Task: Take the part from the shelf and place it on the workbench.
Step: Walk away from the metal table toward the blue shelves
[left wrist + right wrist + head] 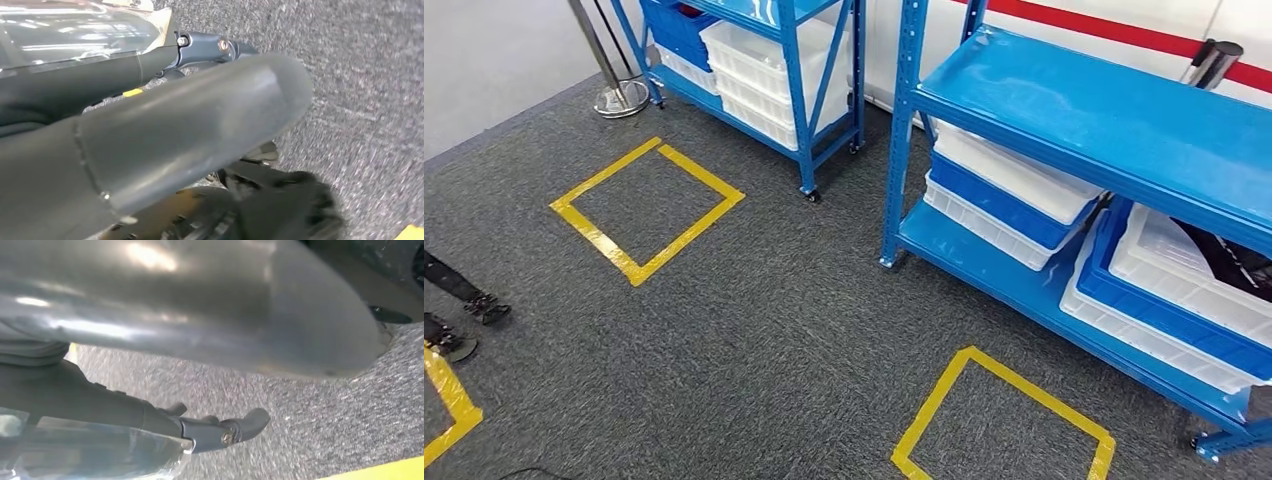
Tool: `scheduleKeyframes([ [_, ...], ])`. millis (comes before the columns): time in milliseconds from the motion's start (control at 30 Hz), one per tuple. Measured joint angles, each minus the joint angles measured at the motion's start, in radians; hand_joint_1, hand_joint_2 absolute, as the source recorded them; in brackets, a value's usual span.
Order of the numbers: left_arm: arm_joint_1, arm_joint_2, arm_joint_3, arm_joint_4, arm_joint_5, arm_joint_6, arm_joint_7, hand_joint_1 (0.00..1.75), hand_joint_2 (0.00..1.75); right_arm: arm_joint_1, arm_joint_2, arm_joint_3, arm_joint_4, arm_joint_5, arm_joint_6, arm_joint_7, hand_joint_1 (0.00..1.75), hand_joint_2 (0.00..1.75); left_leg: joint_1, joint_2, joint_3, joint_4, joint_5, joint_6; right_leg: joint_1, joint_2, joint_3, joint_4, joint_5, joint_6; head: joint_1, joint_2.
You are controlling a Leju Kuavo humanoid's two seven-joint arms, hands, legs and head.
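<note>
- Blue steel shelf [1064, 105] stands at my two o'clock, with white bins [1014, 175] and blue bins [1169, 305] stacked on its lower level.
- Something dark lies in the white bin [1224, 260] at three o'clock; it may be the part, but I cannot tell.
- My left robot hand [200, 145] hangs over the grey carpet [784, 330]; whether its fingers are spread or curled I cannot tell.
- My right robot hand [225, 315] hangs likewise, state unclear, and nothing shows in it.
- I judge this the approach step: next I should face the shelf from the yellow tape square [1004, 420] at five o'clock, then reach.
</note>
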Motion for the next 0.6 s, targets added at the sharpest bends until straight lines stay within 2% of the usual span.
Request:
scheduleKeyframes([
  [33, 0.002, 0.0, 0.0, 0.0, 0.0, 0.0, 0.0, 0.0, 0.0, 0.001, 0.001, -0.002, 0.0, -0.001, -0.001, 0.0, 0.0, 0.0, 0.0, -0.004, -0.02, 0.031, 0.0, 0.003, 0.003, 0.015, 0.001, 0.0, 0.0, -0.001, 0.0, 0.0],
  [67, 0.003, 0.0, 0.0, 0.0, 0.0, 0.0, 0.0, 0.0, 0.0, 0.002, 0.001, -0.003, 0.0, -0.003, -0.004, -0.001, 0.0, 0.0, 0.0, -0.007, -0.023, 0.023, 0.022, 0.007, 0.006, 0.03, 0.002, 0.001, 0.0, -0.001, 0.0, 0.0],
  [100, 0.003, 0.001, 0.0, 0.0, 0.0, 0.0, 0.0, 0.0, 0.0, 0.003, 0.002, -0.004, 0.0, -0.004, -0.006, -0.001, 0.0, 0.0, -0.001, -0.013, -0.007, -0.024, 0.06, 0.013, 0.007, 0.045, 0.005, 0.001, 0.0, -0.001, 0.0, 0.0],
  [133, 0.003, 0.001, 0.0, 0.0, 0.0, 0.0, 0.0, 0.0, 0.0, 0.004, 0.002, -0.005, 0.0, -0.004, -0.009, -0.001, 0.0, 0.0, -0.002, -0.031, 0.02, -0.093, 0.103, 0.02, 0.008, 0.06, 0.007, 0.001, 0.0, -0.001, 0.0, 0.0],
  [167, 0.003, 0.003, 0.0, 0.0, 0.0, 0.0, 0.0, 0.0, 0.0, 0.003, 0.003, -0.006, 0.0, -0.005, -0.011, -0.001, 0.0, 0.0, -0.002, -0.056, 0.047, -0.159, 0.134, 0.026, 0.01, 0.073, 0.007, 0.002, 0.001, 0.001, 0.001, 0.0],
  [200, 0.003, 0.004, 0.0, 0.0, 0.001, -0.001, 0.0, 0.0, 0.0, 0.002, 0.004, -0.006, 0.0, -0.005, -0.012, -0.001, 0.0, 0.0, -0.004, -0.076, 0.067, -0.207, 0.152, 0.031, 0.011, 0.086, 0.005, 0.003, 0.002, 0.003, 0.001, 0.0],
  [233, 0.003, 0.005, 0.0, 0.0, 0.001, -0.001, 0.0, 0.0, 0.0, 0.001, 0.005, -0.006, 0.0, -0.004, -0.013, -0.001, 0.0, 0.0, -0.006, -0.089, 0.077, -0.232, 0.157, 0.034, 0.01, 0.097, 0.001, 0.003, 0.004, 0.007, 0.001, 0.0],
  [267, 0.003, 0.005, 0.0, 0.0, 0.001, -0.001, 0.0, 0.0, 0.0, 0.001, 0.006, -0.007, 0.0, -0.003, -0.014, -0.001, 0.0, 0.0, -0.01, -0.088, 0.079, -0.237, 0.155, 0.036, 0.008, 0.108, -0.003, 0.002, 0.006, 0.013, 0.001, 0.0],
  [300, 0.002, 0.005, 0.0, 0.0, 0.001, -0.002, 0.0, 0.0, 0.0, 0.002, 0.006, -0.008, 0.0, -0.003, -0.014, -0.001, 0.0, 0.0, -0.012, -0.076, 0.08, -0.242, 0.157, 0.039, 0.006, 0.119, -0.009, -0.001, 0.009, 0.02, 0.001, 0.0],
  [333, 0.001, 0.005, 0.0, 0.0, 0.001, -0.003, -0.001, 0.0, 0.0, 0.004, 0.005, -0.009, 0.0, -0.002, -0.015, -0.001, 0.0, 0.0, -0.013, -0.063, 0.083, -0.25, 0.162, 0.044, 0.006, 0.112, -0.015, 0.002, 0.009, 0.026, 0.001, 0.0],
  [400, -0.004, 0.0, 0.0, 0.0, 0.001, 0.006, 0.005, 0.0, 0.0, 0.004, 0.004, -0.011, 0.0, 0.002, -0.016, 0.0, 0.0, 0.0, -0.011, -0.034, 0.089, -0.27, 0.174, 0.056, 0.012, 0.058, -0.045, 0.05, -0.014, 0.027, 0.004, 0.0],
  [433, -0.009, -0.008, 0.0, 0.0, 0.004, 0.021, 0.018, 0.0, 0.0, 0.002, 0.004, -0.012, 0.0, 0.008, -0.015, 0.001, 0.0, 0.0, -0.011, -0.018, 0.09, -0.275, 0.177, 0.06, 0.012, 0.022, -0.073, 0.104, -0.039, 0.022, 0.006, 0.0],
  [467, -0.018, -0.02, 0.0, 0.0, 0.009, 0.041, 0.039, 0.0, 0.0, -0.001, 0.004, -0.012, 0.0, 0.017, -0.014, 0.004, 0.0, 0.0, -0.013, -0.003, 0.09, -0.276, 0.178, 0.062, 0.01, 0.001, -0.107, 0.17, -0.067, 0.02, 0.007, 0.0],
  [500, -0.034, -0.035, 0.0, 0.0, 0.015, 0.061, 0.065, 0.0, 0.0, -0.005, 0.004, -0.011, 0.0, 0.028, -0.012, 0.01, 0.0, 0.0, -0.014, 0.012, 0.088, -0.276, 0.178, 0.063, 0.007, -0.008, -0.139, 0.232, -0.089, 0.02, 0.008, 0.0],
  [533, -0.054, -0.05, 0.0, 0.0, 0.021, 0.075, 0.091, 0.0, 0.0, -0.008, 0.004, -0.011, 0.0, 0.039, -0.01, 0.018, 0.0, 0.0, -0.015, 0.026, 0.087, -0.276, 0.178, 0.062, 0.003, -0.012, -0.156, 0.269, -0.097, 0.026, 0.008, 0.0],
  [567, -0.076, -0.064, 0.0, 0.0, 0.027, 0.08, 0.111, 0.0, 0.0, -0.011, 0.005, -0.01, 0.0, 0.047, -0.009, 0.025, 0.0, 0.0, -0.015, 0.038, 0.086, -0.275, 0.178, 0.062, -0.001, -0.015, -0.153, 0.269, -0.091, 0.036, 0.008, 0.0],
  [600, -0.096, -0.077, 0.0, 0.0, 0.032, 0.082, 0.124, 0.0, 0.0, -0.014, 0.005, -0.009, 0.0, 0.053, -0.01, 0.03, 0.0, 0.0, -0.014, 0.051, 0.088, -0.275, 0.177, 0.06, -0.004, -0.022, -0.127, 0.226, -0.071, 0.048, 0.009, 0.0],
])
